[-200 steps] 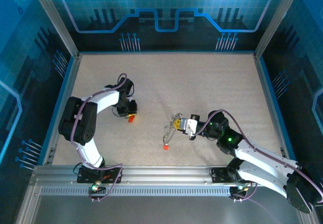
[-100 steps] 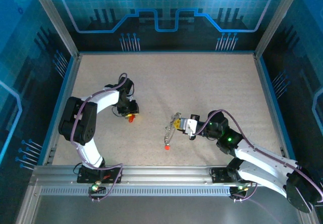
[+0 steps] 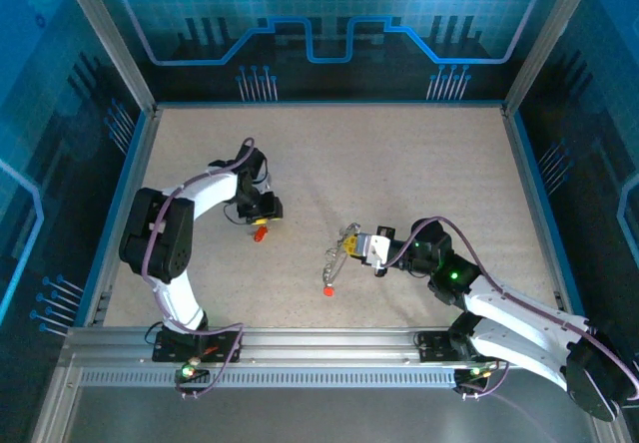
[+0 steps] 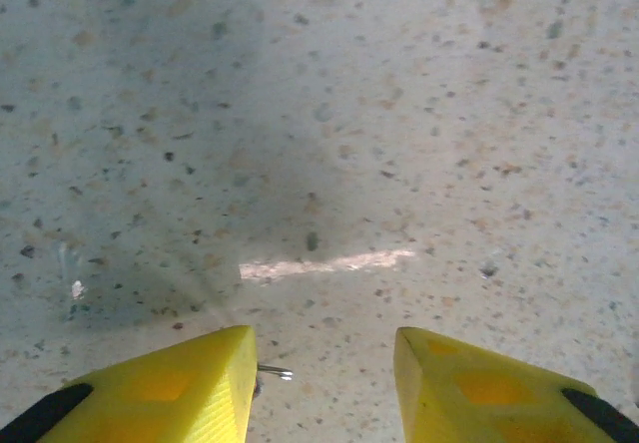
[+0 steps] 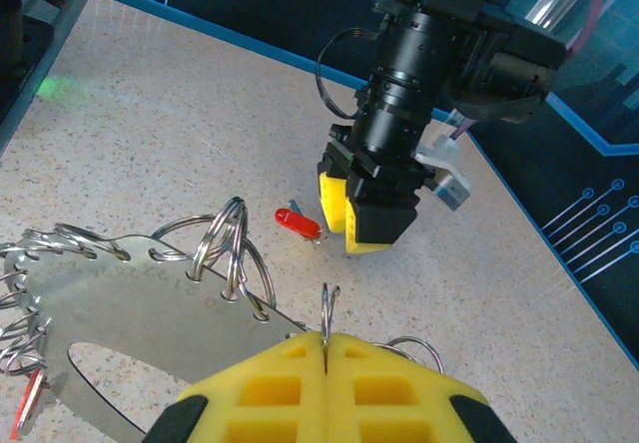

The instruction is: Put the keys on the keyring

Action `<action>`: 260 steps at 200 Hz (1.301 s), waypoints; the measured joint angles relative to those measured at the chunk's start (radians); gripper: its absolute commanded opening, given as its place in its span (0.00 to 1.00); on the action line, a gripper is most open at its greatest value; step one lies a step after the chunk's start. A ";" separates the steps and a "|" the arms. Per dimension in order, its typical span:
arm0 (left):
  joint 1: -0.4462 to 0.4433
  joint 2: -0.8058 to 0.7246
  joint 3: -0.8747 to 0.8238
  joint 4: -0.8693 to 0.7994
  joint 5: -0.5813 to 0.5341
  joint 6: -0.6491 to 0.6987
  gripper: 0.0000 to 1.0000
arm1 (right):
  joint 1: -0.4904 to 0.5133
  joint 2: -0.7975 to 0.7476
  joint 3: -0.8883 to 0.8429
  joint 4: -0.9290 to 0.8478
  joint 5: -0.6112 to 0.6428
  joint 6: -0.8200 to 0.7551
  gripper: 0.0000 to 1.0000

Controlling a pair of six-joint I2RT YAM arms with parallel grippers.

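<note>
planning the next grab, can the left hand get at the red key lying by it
Probably yes. The left hand hangs open low over the table, and the red key lies right beside it with nothing between them; a small sideways shift should do.

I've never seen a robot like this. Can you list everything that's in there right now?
keyring: one, grey metal hung with small wire loops, mid-table.
loose red key: one, red head, on the table left of centre.
second red key: one, red, at the keyring's near end.
table: one, speckled beige, blue walls around.
left pincer: yellow fingers, open, beside the loose red key.
right pincer: yellow fingers, shut on the keyring.
</note>
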 measured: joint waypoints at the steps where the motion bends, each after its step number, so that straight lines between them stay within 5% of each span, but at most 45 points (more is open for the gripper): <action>1: 0.000 0.001 0.002 -0.002 0.001 0.001 0.43 | 0.000 0.000 0.000 0.000 0.000 0.000 0.00; 38: 0.000 0.027 0.076 -0.061 0.014 -0.004 0.30 | 0.000 0.000 0.000 0.000 0.000 -0.008 0.00; 124: -0.051 -0.064 -0.039 -0.073 -0.166 -0.418 0.29 | 0.000 0.001 0.000 -0.001 -0.003 -0.014 0.00; 260: -0.106 0.008 0.044 -0.143 -0.273 -0.621 0.30 | -0.001 -0.023 0.000 -0.014 -0.003 -0.018 0.00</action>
